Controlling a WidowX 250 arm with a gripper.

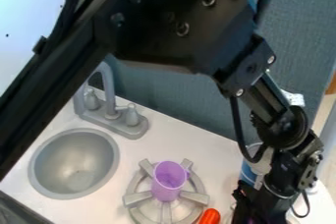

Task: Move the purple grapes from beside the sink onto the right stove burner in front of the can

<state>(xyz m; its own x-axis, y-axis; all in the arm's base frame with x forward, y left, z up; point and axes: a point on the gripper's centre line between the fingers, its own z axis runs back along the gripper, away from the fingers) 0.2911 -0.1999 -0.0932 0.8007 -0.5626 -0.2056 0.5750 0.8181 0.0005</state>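
At the lower right, the black gripper (263, 204) hangs low over the counter near the bottom edge of the camera view. A purple cup (169, 179) stands upright on the grey stove burner (138, 197), left of the gripper and apart from it. Between them, an orange-red object (210, 216) lies at the bottom edge, partly cut off. Behind the gripper and partly hidden by it is a blue and white container (248, 173). Whether the gripper holds anything cannot be made out.
A round grey sink (41, 169) is set in the white counter (187, 142) at left, with a grey faucet (113, 115) behind it. A blue-grey panel (171, 98) rises along the counter's back edge. The arm crosses above the sink side from the upper left.
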